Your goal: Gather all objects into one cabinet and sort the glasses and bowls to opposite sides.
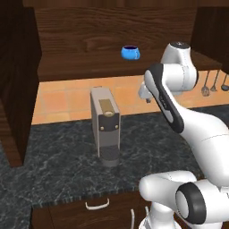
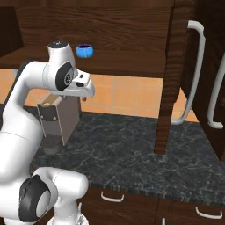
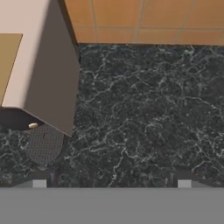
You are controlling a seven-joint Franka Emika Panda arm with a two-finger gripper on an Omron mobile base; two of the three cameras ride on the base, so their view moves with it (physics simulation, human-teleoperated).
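A squat bright blue handled cup (image 1: 130, 53) is sitting on the dark wood cabinet shelf (image 1: 89, 67); the gripper (image 3: 112, 183), fingers apart and empty, is hovering above the black marble counter (image 3: 153, 113), sorting seemingly barely begun.

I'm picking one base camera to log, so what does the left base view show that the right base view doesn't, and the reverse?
Left base view alone: metal utensils hanging at the right, and a dark cabinet side at the left. Right base view alone: tall doors with long white handles, and a wooden post reaching down to the counter. Both: the blue cup on the open shelf, the coffee machine, the dark marble counter and orange tiles.
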